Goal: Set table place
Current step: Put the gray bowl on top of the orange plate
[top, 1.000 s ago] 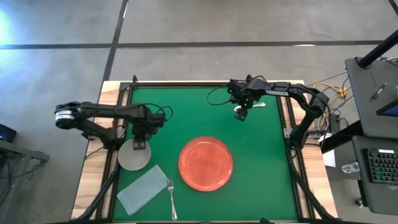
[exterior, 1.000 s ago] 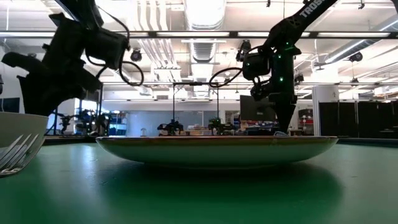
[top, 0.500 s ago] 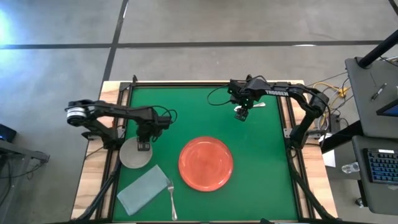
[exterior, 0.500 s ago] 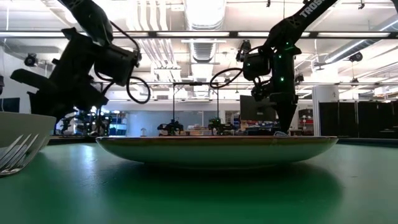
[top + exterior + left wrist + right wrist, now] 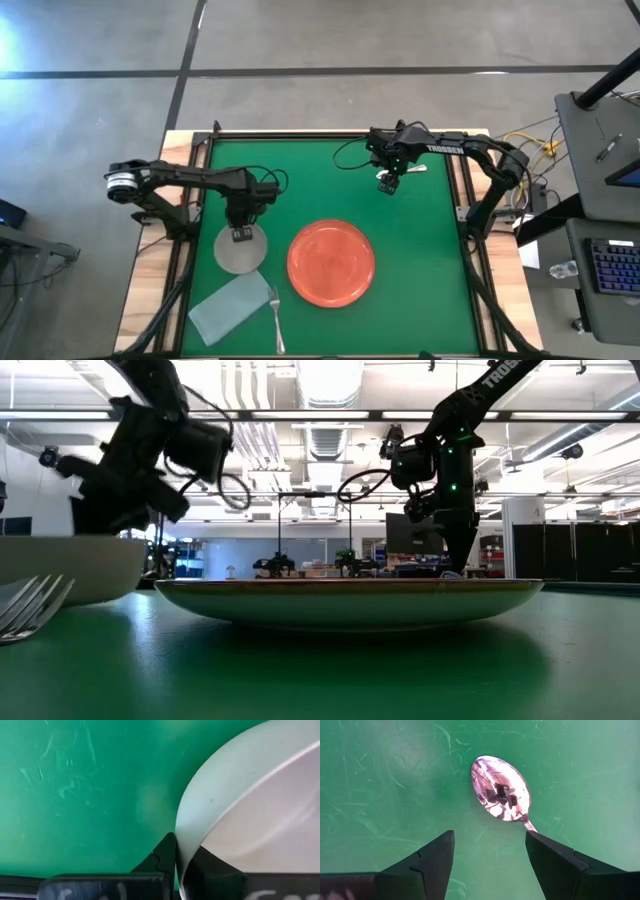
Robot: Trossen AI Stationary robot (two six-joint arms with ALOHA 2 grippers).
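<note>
Nearest, a silver metal fork is lying beside a grey-green folded cloth at the near left of the flat green table. Just beyond, the round orange-red plate is sitting mid-table, with the smaller grey bowl to its left. The left gripper is clenching that bowl's rim. Farther off, the right gripper is hovering, fingers spread, over the shiny silver spoon near the far edge.
</note>
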